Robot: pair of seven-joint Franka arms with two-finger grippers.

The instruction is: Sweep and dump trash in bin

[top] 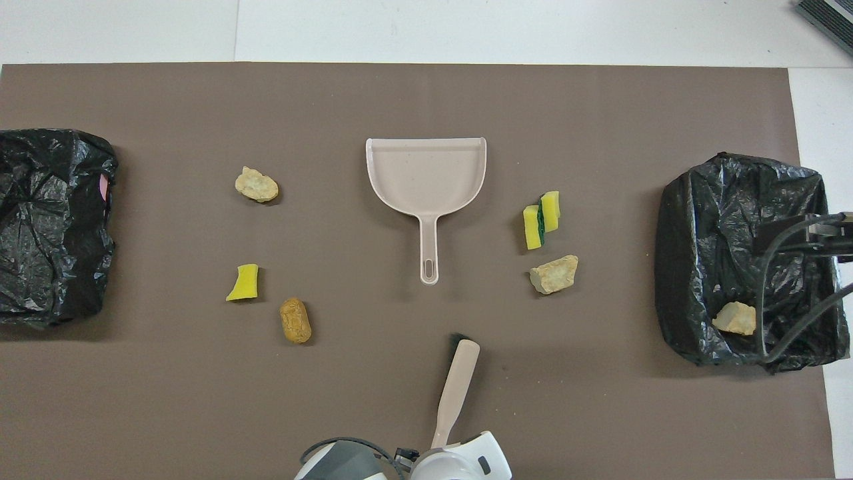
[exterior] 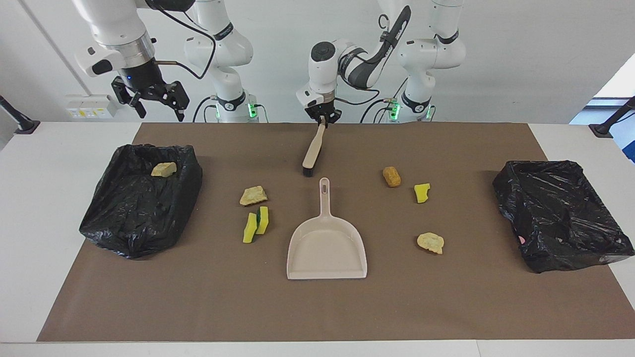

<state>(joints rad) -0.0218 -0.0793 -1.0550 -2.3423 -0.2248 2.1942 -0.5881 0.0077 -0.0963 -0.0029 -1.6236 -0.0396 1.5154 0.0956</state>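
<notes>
Gripper of the left arm [exterior: 322,119] pinched shut on the end of the brush [exterior: 312,152], mostly hidden under its own wrist from overhead. Brush tilted, bristles down toward the mat [exterior: 198,307], just nearer the robots than the dustpan [exterior: 326,248]. Right gripper [exterior: 154,101] spread wide, empty, up over the bin [exterior: 139,198] at its end; from overhead only part of it and cables seen, cut off at the edge. One tan chunk [exterior: 163,169] in that bin. Second bin [exterior: 560,213] at the left arm's end, partly cut off overhead. Brown mat on white surface [exterior: 39,198], white wall above. Trash loose on the mat: orange-brown piece [exterior: 391,176], yellow piece [exterior: 422,193], tan lump [exterior: 430,242], another tan lump [exterior: 253,196], yellow-green pieces [exterior: 256,223], flanking the dustpan.
</notes>
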